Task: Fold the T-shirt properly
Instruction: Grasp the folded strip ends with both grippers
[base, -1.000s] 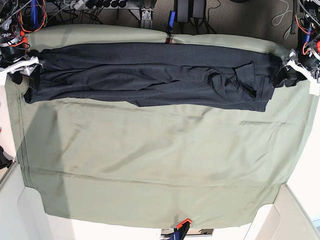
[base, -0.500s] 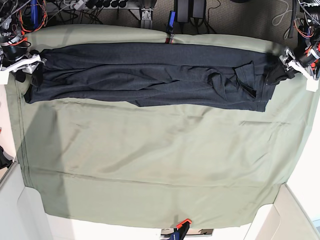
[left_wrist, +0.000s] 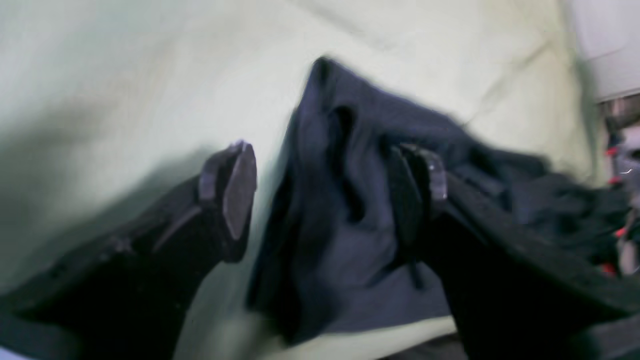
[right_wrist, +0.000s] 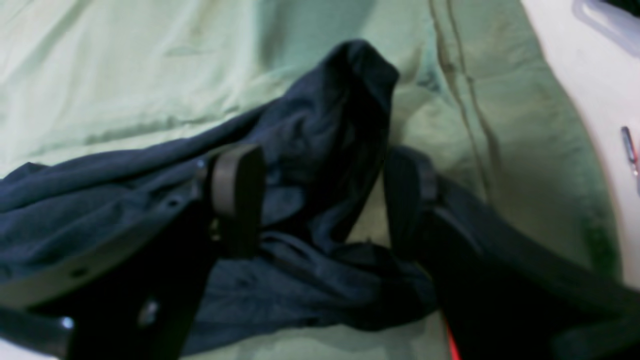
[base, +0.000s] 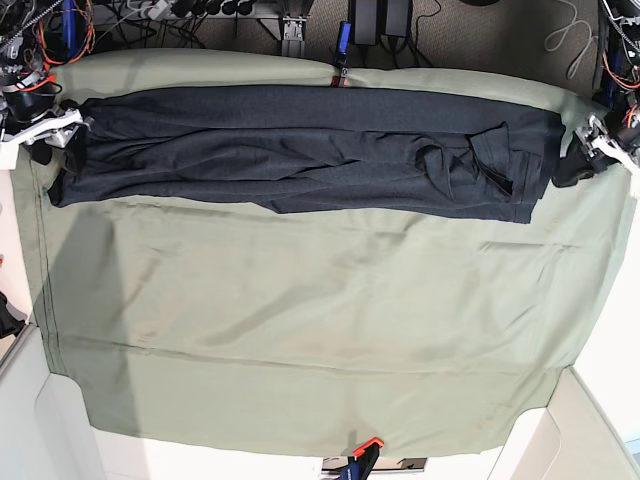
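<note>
The T-shirt (base: 300, 150) lies as a long folded band along the far edge of the table (base: 300, 320), reaching nearly corner to corner. Each end bunches between a gaping claw: left claw (left_wrist: 330, 195) wide, right claw (right_wrist: 320, 200) wide, neither pinching. Thin, limp knit, likely light and prone to sag; best taken at the stitched hems or end corners, through all layers.

Three views: one overhead, two close at the wrists.
We are looking straight down from the base view on the whole olive cloth (base: 320, 320); each wrist camera is peering close past its fingers at one T-shirt (base: 300, 150) end.
</note>
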